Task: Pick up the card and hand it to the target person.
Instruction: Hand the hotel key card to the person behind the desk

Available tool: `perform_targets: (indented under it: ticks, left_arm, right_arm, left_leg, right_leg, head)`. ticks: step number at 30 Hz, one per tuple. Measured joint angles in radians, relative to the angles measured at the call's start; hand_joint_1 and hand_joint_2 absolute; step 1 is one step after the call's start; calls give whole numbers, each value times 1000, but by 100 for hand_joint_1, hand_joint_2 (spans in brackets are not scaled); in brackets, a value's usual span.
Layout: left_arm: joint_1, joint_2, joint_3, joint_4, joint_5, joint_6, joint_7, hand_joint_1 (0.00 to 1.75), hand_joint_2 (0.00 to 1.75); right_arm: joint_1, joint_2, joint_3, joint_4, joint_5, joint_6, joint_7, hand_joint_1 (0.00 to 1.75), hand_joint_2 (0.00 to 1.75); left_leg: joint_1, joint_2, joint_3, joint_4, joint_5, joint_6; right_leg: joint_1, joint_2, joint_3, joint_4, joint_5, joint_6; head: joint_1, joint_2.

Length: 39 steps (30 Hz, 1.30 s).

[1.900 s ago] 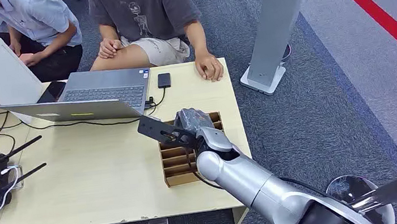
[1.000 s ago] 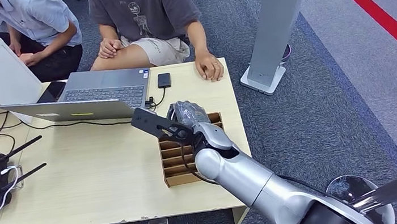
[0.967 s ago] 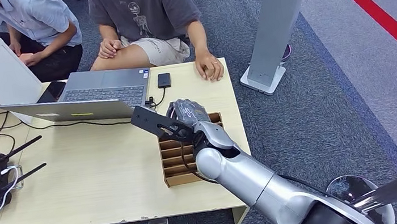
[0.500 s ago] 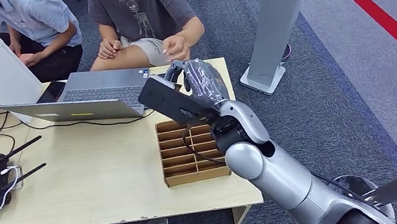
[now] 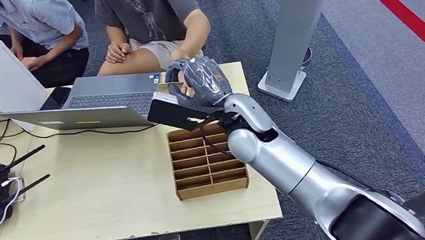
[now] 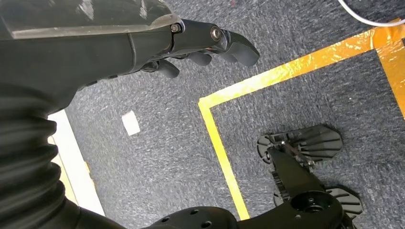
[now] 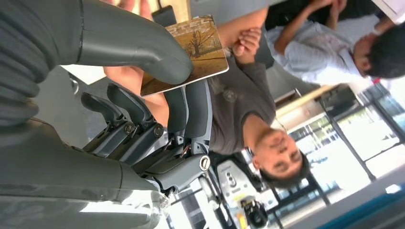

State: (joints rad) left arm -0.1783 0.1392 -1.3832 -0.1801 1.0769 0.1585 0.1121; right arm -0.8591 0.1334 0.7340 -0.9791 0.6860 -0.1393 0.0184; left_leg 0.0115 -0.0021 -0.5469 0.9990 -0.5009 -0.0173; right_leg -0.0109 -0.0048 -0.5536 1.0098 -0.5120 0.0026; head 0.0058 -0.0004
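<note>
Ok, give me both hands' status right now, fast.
Left hand: holds nothing, fingers loosely curled, hanging over the carpet.
Right hand: pinching the card between thumb and fingers.

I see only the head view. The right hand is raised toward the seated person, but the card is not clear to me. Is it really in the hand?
Observer: Yes. The right wrist view shows the card pinched between the thumb and fingers of the right hand.
Operator: What is printed on it?
Observer: A brownish picture of a tree.
Operator: And the left hand?
Observer: The left hand hangs over grey carpet with yellow tape, holding nothing.
</note>
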Motion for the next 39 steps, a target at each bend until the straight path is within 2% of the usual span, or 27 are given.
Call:
perform_targets:
  ticks: [7,16,20,30,36,39]
  left_arm:
    - [-7,0,0,0,0,0,0,0,175]
    - [-6,0,-9,0,-1,0,1,0,175]
    - [-6,0,-24,0,-2,-1,2,0,175]
    - [-15,0,-42,0,-12,-15,-11,0,175]
    - [-14,0,-43,0,-1,-8,-7,0,175]
    - [-10,0,-43,0,9,-4,-6,0,175]
  right_arm:
    - [-131,52,4,257,33,22,-2,173,175]
    - [-200,76,34,448,141,5,49,173,175]
    - [-216,86,74,521,200,-5,71,0,175]
    - [-228,103,159,579,347,-11,91,0,175]
    - [-230,114,196,586,403,10,-4,0,175]
    - [-230,121,206,588,408,9,-19,0,175]
  left_leg:
    - [0,0,-1,0,0,0]
    - [0,0,-1,0,0,0]
    - [0,0,0,0,0,0]
    - [0,1,0,0,0,0]
    - [0,1,0,0,0,0]
    - [0,1,0,0,0,0]
  right_leg:
    - [0,0,-2,0,0,0]
    - [0,0,-1,0,0,0]
    - [0,0,-1,0,0,0]
    - [0,1,-2,0,0,0]
    - [0,1,-2,0,0,0]
    - [0,1,-1,0,0,0]
  head:
    - [-1,0]
    - [0,0]
    - [-1,0]
    - [-1,0]
    - [-1,0]
    - [-1,0]
